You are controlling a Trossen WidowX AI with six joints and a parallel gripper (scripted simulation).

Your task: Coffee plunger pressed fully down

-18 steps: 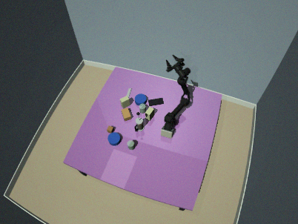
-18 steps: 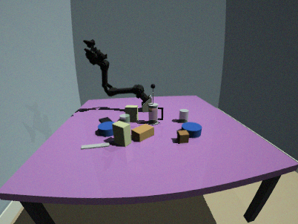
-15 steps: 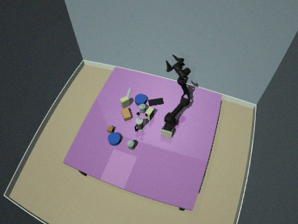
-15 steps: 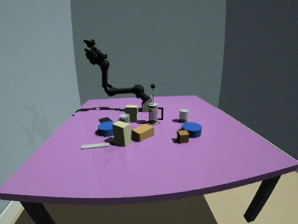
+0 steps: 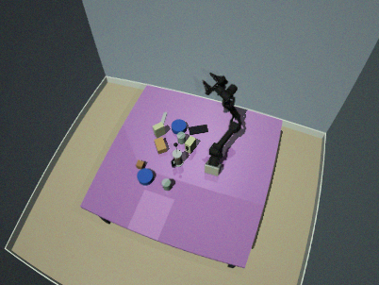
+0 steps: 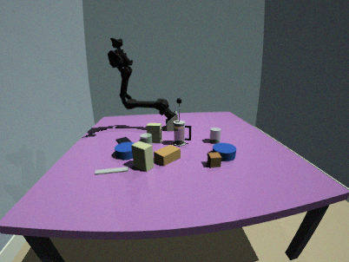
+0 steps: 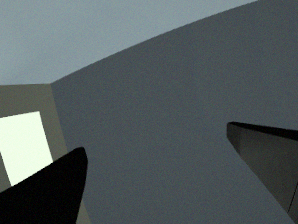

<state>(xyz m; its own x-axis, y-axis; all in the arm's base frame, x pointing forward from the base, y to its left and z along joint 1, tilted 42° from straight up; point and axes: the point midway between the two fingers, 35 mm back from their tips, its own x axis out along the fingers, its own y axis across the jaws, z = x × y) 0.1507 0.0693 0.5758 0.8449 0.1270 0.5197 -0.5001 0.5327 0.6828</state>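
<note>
The coffee press [image 5: 177, 158] [image 6: 180, 133] stands upright near the middle of the purple table [image 5: 236, 198] [image 6: 243, 182]. Its plunger rod with a black knob [image 5: 175, 144] [image 6: 178, 101] sticks up high above the lid. My gripper [image 5: 212, 80] [image 6: 115, 42] [image 7: 158, 141] is open and empty. It is raised high in the air at the far side of the table, well away from the press. The wrist view shows the two dark fingers against the grey walls, and a bright white panel at the left.
Around the press stand two blue discs [image 5: 179, 125] [image 5: 145, 176], pale blocks [image 5: 160, 128] [image 5: 190, 142], an orange box [image 5: 161, 144], a small brown cube [image 5: 140, 164], grey cylinders [image 5: 166, 183] [image 5: 181, 137], a black slab [image 5: 198, 129]. The arm base [image 5: 213, 167] sits right of the press.
</note>
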